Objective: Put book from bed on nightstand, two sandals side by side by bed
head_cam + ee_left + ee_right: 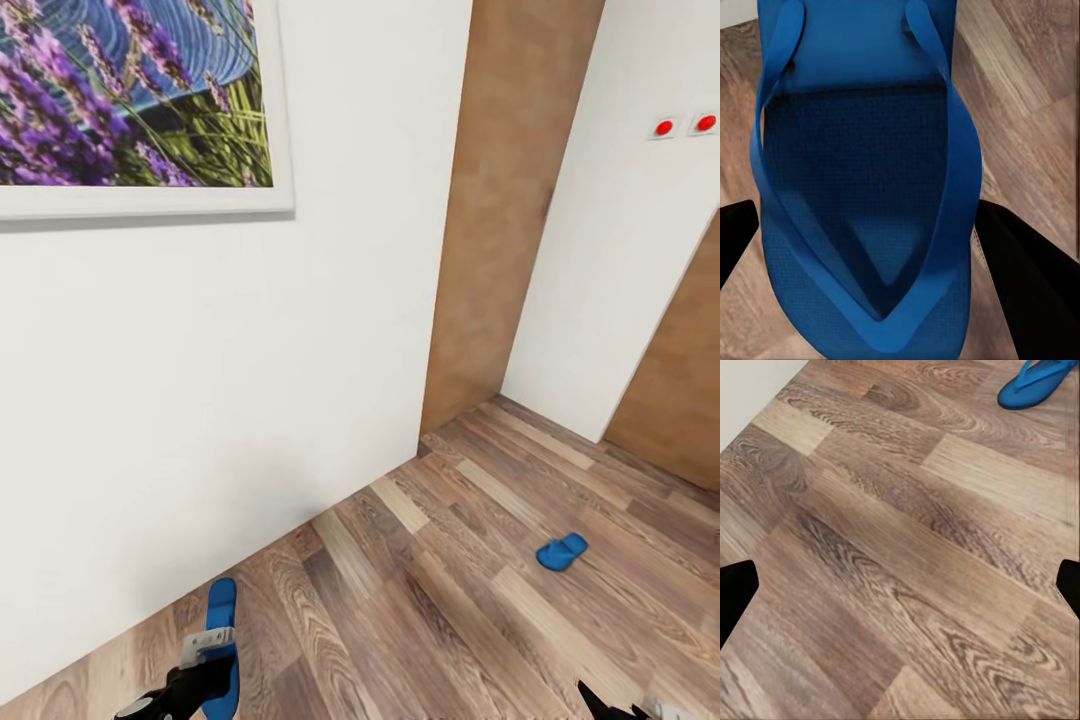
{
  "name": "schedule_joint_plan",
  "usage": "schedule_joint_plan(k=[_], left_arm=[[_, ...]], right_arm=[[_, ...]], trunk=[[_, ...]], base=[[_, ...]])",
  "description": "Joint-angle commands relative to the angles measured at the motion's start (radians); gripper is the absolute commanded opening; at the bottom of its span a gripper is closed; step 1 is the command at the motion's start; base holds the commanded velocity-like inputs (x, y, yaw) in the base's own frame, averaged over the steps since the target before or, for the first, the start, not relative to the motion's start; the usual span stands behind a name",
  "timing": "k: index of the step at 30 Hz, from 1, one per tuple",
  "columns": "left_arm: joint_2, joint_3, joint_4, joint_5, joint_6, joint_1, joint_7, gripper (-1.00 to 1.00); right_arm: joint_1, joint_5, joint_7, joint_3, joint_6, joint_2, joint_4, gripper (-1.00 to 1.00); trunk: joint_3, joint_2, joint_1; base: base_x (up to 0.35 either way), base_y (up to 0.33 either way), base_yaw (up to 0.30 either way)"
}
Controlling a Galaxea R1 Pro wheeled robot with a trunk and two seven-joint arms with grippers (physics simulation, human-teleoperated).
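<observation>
One blue sandal [221, 612] sits in my left gripper [203, 672] at the bottom left of the head view, close to the white wall. In the left wrist view this sandal [862, 150] spans the whole gap between the black fingers [1027, 277], which press on its two long edges. The other sandal [561, 552] lies flat on the wood floor to the right, and it also shows in the right wrist view [1035, 382]. My right gripper [610, 708] hangs open over bare planks [900, 585], well short of that sandal. The book, the bed and the nightstand are out of view.
A white wall [200, 420] with a framed lavender picture [130, 100] stands close ahead on the left. A brown wooden panel [500, 220] and a second white wall [620, 250] with two red switches [685, 125] form a corner. Wood-plank floor [450, 620] stretches to the right.
</observation>
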Motion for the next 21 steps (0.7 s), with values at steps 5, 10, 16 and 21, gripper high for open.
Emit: schedule_joint_plan(k=[5, 10, 16, 21], left_arm=[[0.000, 0.003, -0.002, 0.010, 0.008, 0.000, -0.005, -1.00], [0.000, 0.003, -0.001, 0.009, 0.008, 0.000, -0.005, -1.00], [0.000, 0.003, -0.001, 0.010, 0.008, 0.000, -0.005, -1.00], [0.000, 0.003, -0.002, 0.009, 0.008, 0.000, -0.005, -1.00]], right_arm=[[-0.001, -0.003, 0.007, -0.004, 0.000, 0.000, 0.002, 1.00], [-0.001, -0.003, 0.007, -0.004, 0.000, 0.001, 0.002, 1.00], [-0.001, -0.003, 0.007, -0.004, 0.000, 0.000, 0.002, 1.00], [-0.001, -0.003, 0.007, -0.004, 0.000, 0.001, 0.002, 1.00]], trunk=[[-0.002, 0.000, 0.000], [-0.002, 0.000, 0.000], [-0.002, 0.000, 0.000], [-0.003, 0.000, 0.000]], base=[[0.002, 0.001, -0.269], [0.000, 0.000, -0.278], [0.000, 0.000, -0.280], [0.000, 0.000, -0.269]])
